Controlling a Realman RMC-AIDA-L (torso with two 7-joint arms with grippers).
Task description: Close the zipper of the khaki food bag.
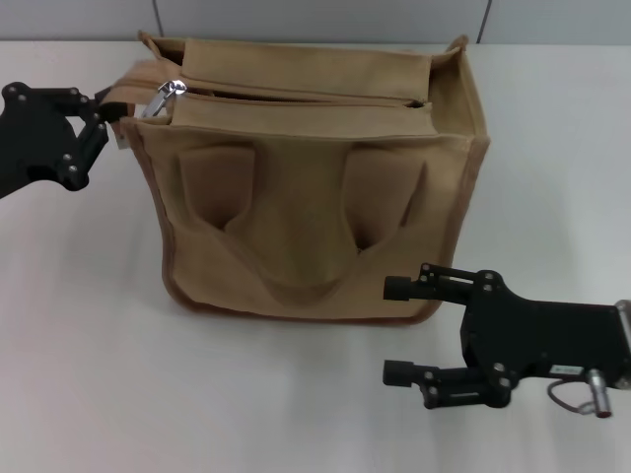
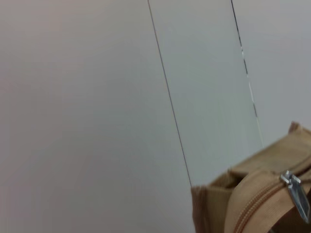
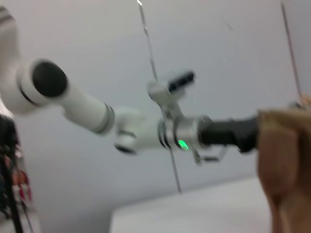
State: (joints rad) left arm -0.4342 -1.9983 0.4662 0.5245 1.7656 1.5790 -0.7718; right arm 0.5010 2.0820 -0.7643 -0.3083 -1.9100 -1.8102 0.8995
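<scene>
The khaki food bag (image 1: 306, 197) stands upright mid-table, its looped handle hanging down the front. Its zipper (image 1: 296, 97) runs across the top and lies open, with the silver pull tab (image 1: 166, 96) at the bag's left end. My left gripper (image 1: 110, 113) is at that left top edge, fingers drawn together on the fabric, tips partly hidden. The left wrist view shows the bag's corner (image 2: 243, 204) and the pull tab (image 2: 297, 196). My right gripper (image 1: 397, 330) hovers open, low in front of the bag's right front corner, holding nothing.
The white table (image 1: 99, 345) spreads around the bag, and a grey wall stands behind it. In the right wrist view the left arm (image 3: 146, 131) reaches across to the bag's edge (image 3: 286, 160).
</scene>
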